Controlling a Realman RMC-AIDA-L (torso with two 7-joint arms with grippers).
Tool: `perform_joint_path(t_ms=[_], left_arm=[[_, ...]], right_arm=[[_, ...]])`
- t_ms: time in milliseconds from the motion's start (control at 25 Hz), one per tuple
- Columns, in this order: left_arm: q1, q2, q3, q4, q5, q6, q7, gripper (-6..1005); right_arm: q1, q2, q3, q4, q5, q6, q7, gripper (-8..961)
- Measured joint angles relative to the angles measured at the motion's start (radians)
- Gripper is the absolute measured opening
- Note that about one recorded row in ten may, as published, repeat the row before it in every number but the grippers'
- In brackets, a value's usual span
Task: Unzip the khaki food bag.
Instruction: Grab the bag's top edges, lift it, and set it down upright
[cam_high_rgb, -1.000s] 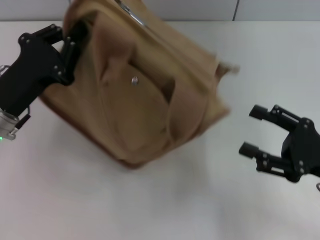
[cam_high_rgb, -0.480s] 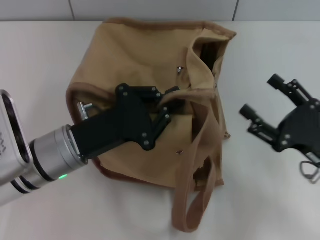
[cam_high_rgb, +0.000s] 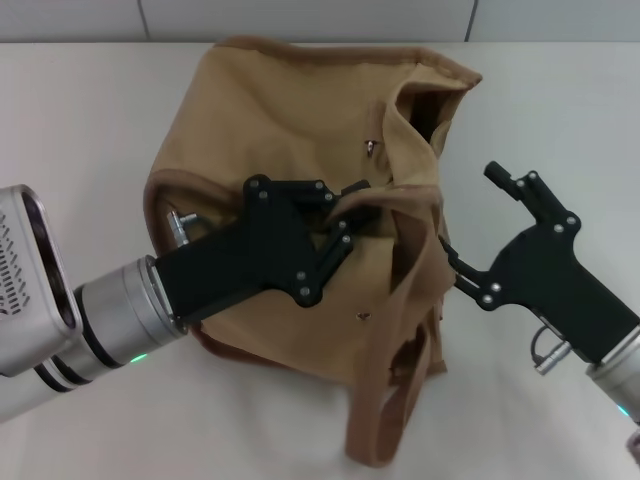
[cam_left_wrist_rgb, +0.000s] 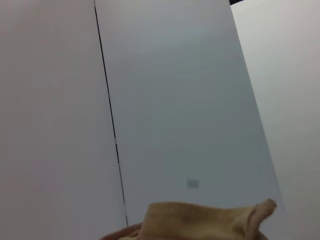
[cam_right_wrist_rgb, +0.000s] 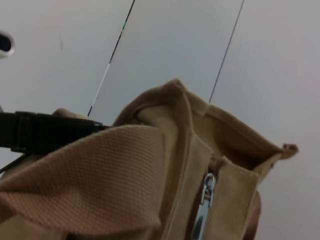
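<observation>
Matte white table surface (cam_high_rgb: 300, 440), pale grey panelled wall (cam_high_rgb: 300, 18) along the far edge, thin dark vertical seams (cam_left_wrist_rgb: 107, 105) between wall panels, even diffuse lighting, soft shadows.

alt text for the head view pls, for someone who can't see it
A khaki food bag sits on a white table with the left gripper on its top near a strap handle. The right gripper reaches in against the bag's right side.
</observation>
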Motion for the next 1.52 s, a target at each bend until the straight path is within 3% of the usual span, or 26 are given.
perform_joint_path(t_ms=[480,1520], left_arm=[[-0.001,0.000,0.002,-0.024,0.003,-0.032,0.013,72],[-0.001,0.000,-0.007,-0.036,0.004,-0.076,0.014,71]], right_arm=[[0.003,0.000,0.069,0.052,0.001,-0.023,-0.050,831],[-0.015,0.000,0.044,0.048,-0.071,-0.062,-0.055,831]])
